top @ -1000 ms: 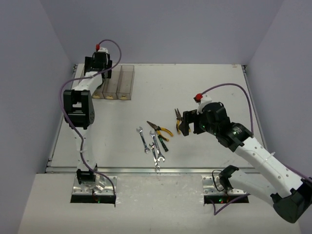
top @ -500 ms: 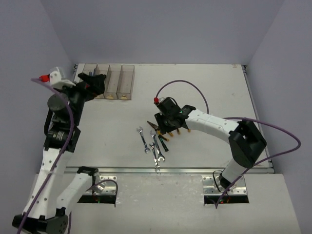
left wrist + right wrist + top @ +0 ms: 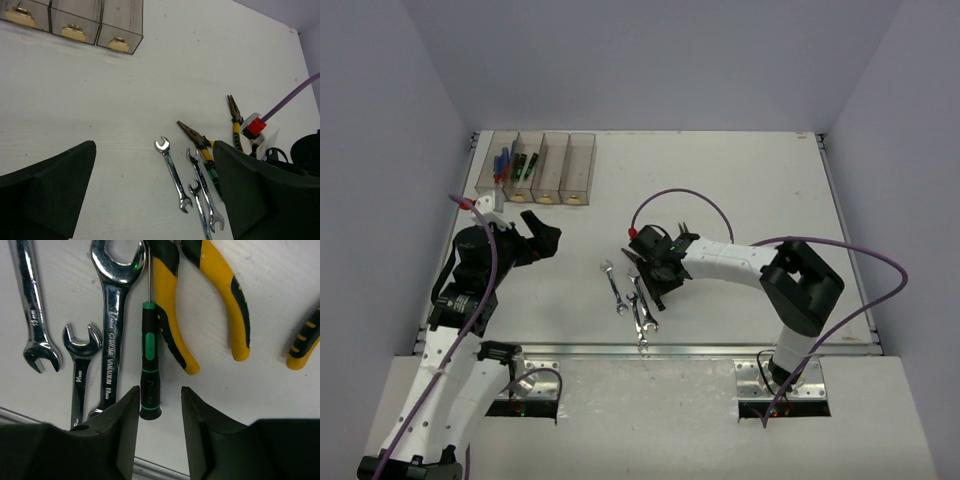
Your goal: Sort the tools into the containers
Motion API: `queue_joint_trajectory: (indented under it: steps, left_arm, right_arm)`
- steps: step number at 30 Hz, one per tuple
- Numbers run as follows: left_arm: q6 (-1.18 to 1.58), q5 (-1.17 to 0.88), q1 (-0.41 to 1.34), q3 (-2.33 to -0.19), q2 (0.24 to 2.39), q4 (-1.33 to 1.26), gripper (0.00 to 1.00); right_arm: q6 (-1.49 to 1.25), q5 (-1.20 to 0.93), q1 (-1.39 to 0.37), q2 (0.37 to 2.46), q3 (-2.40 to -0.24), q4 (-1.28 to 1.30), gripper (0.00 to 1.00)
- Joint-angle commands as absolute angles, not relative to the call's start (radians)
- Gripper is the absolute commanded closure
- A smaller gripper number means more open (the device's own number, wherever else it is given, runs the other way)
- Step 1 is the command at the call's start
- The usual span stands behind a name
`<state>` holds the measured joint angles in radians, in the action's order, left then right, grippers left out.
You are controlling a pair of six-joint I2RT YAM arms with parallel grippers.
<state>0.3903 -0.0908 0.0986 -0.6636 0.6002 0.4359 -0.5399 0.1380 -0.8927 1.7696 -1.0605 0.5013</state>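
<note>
Four joined smoky containers [image 3: 582,170] stand at the back left; blue screwdrivers [image 3: 501,163] lie in the leftmost and black-green ones [image 3: 525,165] in the bin beside it. On the table centre lie three silver wrenches [image 3: 173,174], yellow-black pliers [image 3: 215,295], a second pair of pliers [image 3: 234,117] and a black-green screwdriver [image 3: 149,360]. My right gripper [image 3: 160,405] is low over this pile, open but narrow, with the screwdriver's handle end between its fingers [image 3: 120,425], close to the left one, a gap on the other side. My left gripper [image 3: 155,200] hangs wide open and empty left of the wrenches.
The metal rail of the table's near edge [image 3: 650,348] runs just below the wrenches. The right arm's purple cable [image 3: 670,195] loops over the table behind the pile. The enclosure walls close in on the left, back and right.
My right gripper swung left and down onto the tool pile and narrowed around the screwdriver handle. My left arm drew back from the containers toward the near left.
</note>
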Motion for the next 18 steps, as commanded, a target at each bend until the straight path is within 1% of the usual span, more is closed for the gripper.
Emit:
queue_joint_trajectory:
  steps: [1,5,6,7,9,11,13,16,18]
  left_arm:
    - [0.364,-0.134,0.098,-0.660,0.609,0.384,0.00]
    - [0.360,-0.151,0.098,-0.661,0.617,0.387,0.00]
    - [0.361,-0.150,0.098,-0.659,0.612,0.386,0.00]
    - [0.364,-0.149,0.099,-0.656,0.603,0.385,0.00]
    - [0.371,-0.150,0.098,-0.648,0.588,0.375,0.00]
    - [0.373,-0.165,0.098,-0.650,0.599,0.370,0.00]
    - [0.377,-0.205,0.098,-0.660,0.629,0.368,0.00]
    - [0.464,-0.389,0.100,-0.625,0.661,0.282,0.00]
    - [0.564,-0.535,0.107,-0.554,0.666,0.131,0.00]
  right_arm:
    - [-0.580,0.101,-0.902,1.788,-1.020,0.454,0.60]
    - [-0.593,0.091,-0.902,1.799,-0.981,0.422,0.62]
    - [-0.594,0.100,-0.902,1.806,-0.979,0.422,0.67]
    - [-0.596,0.116,-0.902,1.814,-0.977,0.425,0.79]
    - [-0.610,0.155,-0.902,1.808,-0.982,0.448,0.93]
    - [-0.621,0.184,-0.902,1.773,-0.985,0.469,0.96]
    - [-0.628,0.215,-0.902,1.710,-0.986,0.500,0.97]
    - [-0.623,0.245,-0.902,1.588,-0.992,0.545,0.99]
    - [-0.617,0.232,-0.900,1.521,-0.992,0.548,1.00]
